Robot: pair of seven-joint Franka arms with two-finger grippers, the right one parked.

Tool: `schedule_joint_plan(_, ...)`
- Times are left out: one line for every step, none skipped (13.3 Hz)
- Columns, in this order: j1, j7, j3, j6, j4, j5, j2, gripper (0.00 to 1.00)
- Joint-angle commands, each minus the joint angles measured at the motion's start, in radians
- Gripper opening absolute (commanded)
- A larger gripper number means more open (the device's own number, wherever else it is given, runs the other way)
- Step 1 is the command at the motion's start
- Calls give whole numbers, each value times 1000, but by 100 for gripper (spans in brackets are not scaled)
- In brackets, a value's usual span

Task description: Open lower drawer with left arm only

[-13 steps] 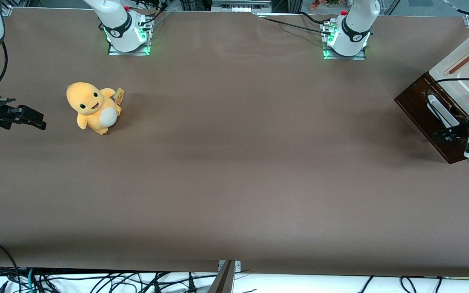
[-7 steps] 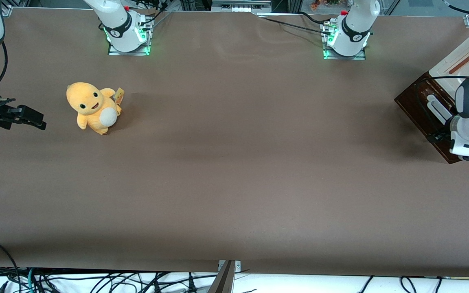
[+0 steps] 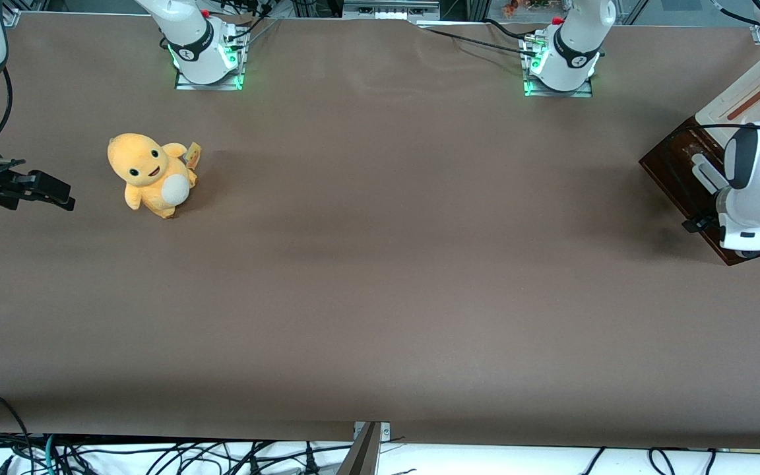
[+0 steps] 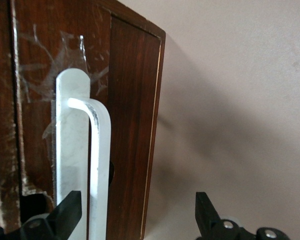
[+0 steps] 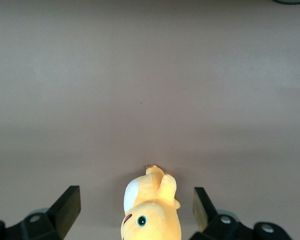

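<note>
A: From the front, at the working arm's end of the brown table (image 3: 380, 277): left arm (image 3: 759, 191) hanging over the lower drawer (image 3: 673, 173). Dark brown wooden front, long white bar handle (image 3: 706, 173), partly covered by the white wrist. Seated in the cream cabinet (image 3: 749, 99), under a cream panel with an orange-brown bar (image 3: 749, 102).

B: Gripper?

A: Mostly hidden under the wrist there, a black fingertip sticking out to its left. Drawer's inside not visible, so contents impossible to tell.

B: And from the left wrist?

A: Gripper (image 4: 135, 220) spread wide, two black fingertips (image 4: 65, 215) well apart. Handle (image 4: 82, 165) between them, close beside one fingertip, far from its partner; touching or not, cannot tell. Drawer front (image 4: 132, 125) glossy, reddish brown, scuffed, with clear tape around the handle's foot. Front's edge also between the fingers, bare table past it.

B: Right wrist?

A: Only a yellow plush toy (image 5: 151, 212) on the table, toward the parked arm's end.
</note>
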State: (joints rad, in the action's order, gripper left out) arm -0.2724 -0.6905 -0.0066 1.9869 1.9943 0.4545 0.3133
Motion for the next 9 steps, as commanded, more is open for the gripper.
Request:
schedule_joint_plan(-2,-55,-1,16,15,84,4,100)
schedule_joint_plan(-5,-88,0,18,15,105,10,100)
schedule_joint_plan(-4,-113,1,18,15,107,19,100)
schedule_joint_plan(-4,-118,1,18,15,107,21,100)
schedule_joint_plan(-5,-118,1,20,15,107,24,100)
schedule_joint_plan(-5,-121,-1,21,15,107,26,100)
schedule_joint_plan(-4,-130,-1,24,14,107,32,100)
schedule_joint_plan(-5,-145,-1,39,15,107,33,100)
schedule_joint_plan(-4,-159,-1,41,14,107,39,100)
